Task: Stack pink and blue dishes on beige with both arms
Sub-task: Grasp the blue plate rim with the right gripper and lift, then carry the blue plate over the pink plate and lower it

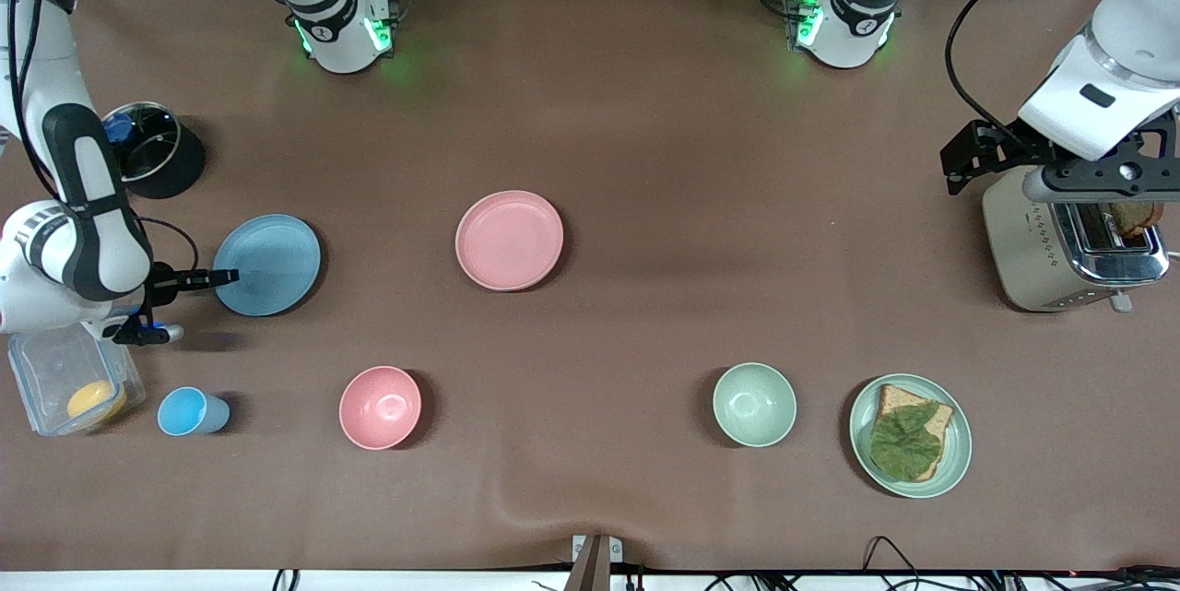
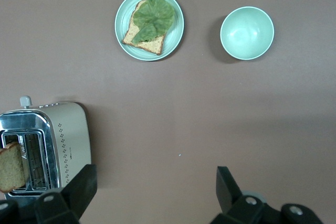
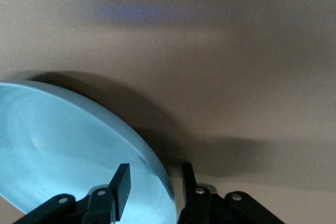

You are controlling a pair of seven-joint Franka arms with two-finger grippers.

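Observation:
The light blue plate (image 1: 272, 261) lies toward the right arm's end of the table and fills the lower left of the right wrist view (image 3: 63, 150), where its near edge looks raised over a broad shadow. My right gripper (image 1: 226, 277) (image 3: 155, 182) is closing on the blue plate's rim, one finger on its face and one outside the rim. The pale pink plate (image 1: 509, 241) rests alone mid-table. No beige plate shows in any view. My left gripper (image 1: 968, 162) (image 2: 156, 187) hangs open and empty over bare table beside the toaster.
A toaster (image 1: 1069, 241) (image 2: 47, 145) holds a bread slice. Nearer the camera stand a blue cup (image 1: 189, 411), a pink bowl (image 1: 380, 407), a green bowl (image 1: 754, 404) and a green plate with bread and lettuce (image 1: 959, 443). A clear container (image 1: 74, 379) and a dark pot (image 1: 152, 148) flank the right arm.

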